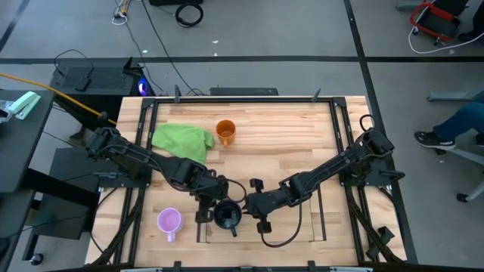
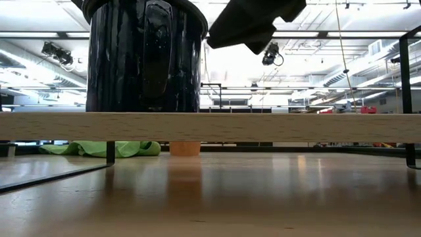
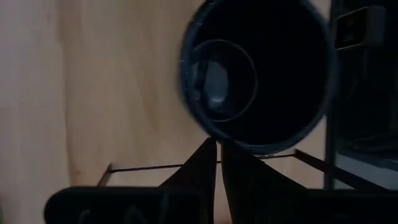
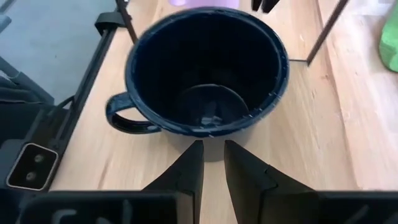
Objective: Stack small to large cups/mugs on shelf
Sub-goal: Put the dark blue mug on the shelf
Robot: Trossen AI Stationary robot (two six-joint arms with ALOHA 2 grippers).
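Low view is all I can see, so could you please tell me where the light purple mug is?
Observer: The light purple mug stands on the table outside the shelf, beyond the shelf's end on the left arm's side.
Operator: Thank you. Does the right tool hold the black mug?
Observer: No, the right tool holds nothing; its tips stop just short of the black mug.
Operator: And the left tool, please?
Observer: The left tool is shut on nothing, with its tips close to the black mug's rim.
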